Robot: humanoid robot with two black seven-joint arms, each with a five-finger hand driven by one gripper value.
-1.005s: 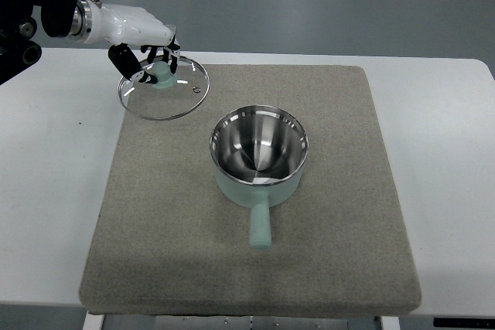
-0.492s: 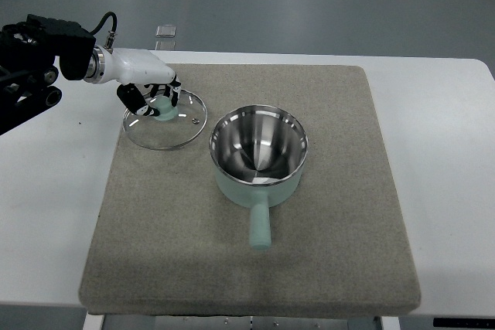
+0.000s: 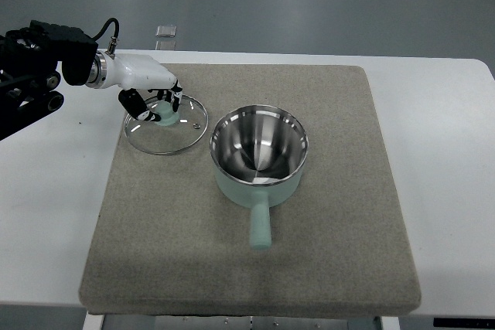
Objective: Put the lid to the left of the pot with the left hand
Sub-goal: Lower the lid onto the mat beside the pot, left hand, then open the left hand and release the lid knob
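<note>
The left hand [image 3: 155, 98] is reaching in from the left edge, its fingers [image 3: 172, 103] curling down around the mint-green knob at the centre of the glass lid [image 3: 165, 126], and the hand is opening to release the lid, tilted at a slant. The lid is sitting low over the grey mat [image 3: 325, 268], up in its far-left corner, and whether its rim is fully resting there or hovering a touch is hard to call from this angle. The key relation: the lid is lying just to the left of the pot [image 3: 259, 156], rims close but apart, with the pot's handle pointing toward the near edge, well clear of it. The lid is looking placed, so what is remaining is opening the rest of the way and lifting straight up. The white desk [image 3: 441, 152] is carrying the mat; only 1 arm is showing.
</note>
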